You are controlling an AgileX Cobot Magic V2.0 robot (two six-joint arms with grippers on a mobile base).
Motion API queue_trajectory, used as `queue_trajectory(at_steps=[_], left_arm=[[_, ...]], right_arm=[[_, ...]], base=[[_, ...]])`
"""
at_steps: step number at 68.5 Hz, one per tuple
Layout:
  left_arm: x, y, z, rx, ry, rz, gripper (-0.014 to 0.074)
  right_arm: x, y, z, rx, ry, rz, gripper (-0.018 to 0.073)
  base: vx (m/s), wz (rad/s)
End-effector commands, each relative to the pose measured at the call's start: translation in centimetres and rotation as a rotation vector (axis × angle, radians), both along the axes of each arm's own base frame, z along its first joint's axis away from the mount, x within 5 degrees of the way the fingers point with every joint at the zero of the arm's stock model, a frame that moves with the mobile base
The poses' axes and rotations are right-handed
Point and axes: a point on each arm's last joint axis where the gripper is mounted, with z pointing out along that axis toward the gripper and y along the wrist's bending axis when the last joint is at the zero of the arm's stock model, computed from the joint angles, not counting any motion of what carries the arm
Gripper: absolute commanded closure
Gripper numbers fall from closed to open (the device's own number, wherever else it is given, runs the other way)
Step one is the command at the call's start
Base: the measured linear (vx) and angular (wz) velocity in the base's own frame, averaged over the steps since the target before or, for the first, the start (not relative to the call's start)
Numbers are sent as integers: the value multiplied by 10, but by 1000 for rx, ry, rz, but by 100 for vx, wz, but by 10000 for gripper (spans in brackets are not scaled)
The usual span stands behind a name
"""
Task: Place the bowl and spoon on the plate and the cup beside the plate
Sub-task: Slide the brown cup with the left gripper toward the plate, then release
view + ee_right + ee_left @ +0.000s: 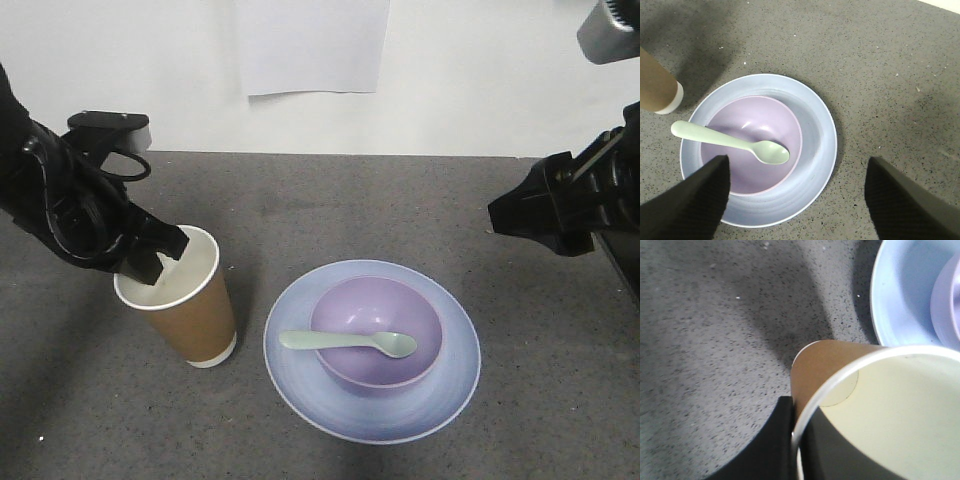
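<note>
Brown paper cup (183,303) is sitting on the grey speckled surface (400,200) at roughly 9 o'clock from the plate (450,385), near it but not touching, and it looks tipped a bit toward the left arm. The left pincer (160,262) has it by the rim, one finger inside against the white wall and one outside, clamped on it. The bowl (345,372) is already on the plate and the spoon (348,343) lies across it, handle poking out over the rim toward 9 o'clock. The right pincer (797,197) hangs off to the right of the plate with its fingers spread wide, holding nothing. So I'd say it's basically just the cup left. If I were driving this: get the cup flat on its base first, then let go slowly and lift straight up, since a paper cup that light tips easily. Don't swing toward 3 o'clock or you'll clip the spoon handle.
</note>
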Motion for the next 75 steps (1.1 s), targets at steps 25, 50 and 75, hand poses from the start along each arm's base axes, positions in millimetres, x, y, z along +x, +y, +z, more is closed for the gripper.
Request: queue_trajectory(at_steps=[25,50,75], left_arm=[[7,-8,-1,-28,-26,9,569],[8,-8,1,-31,-36,11,272],[8,-7,4,-20,-57,10,-50]], right_arm=[[-2,-1,14,33,-89,-8,10],[-2,-1,14,33,-89,-8,10],[-2,-1,14,33,-89,-8,10]], base=[[0,0],[0,0],[0,0]])
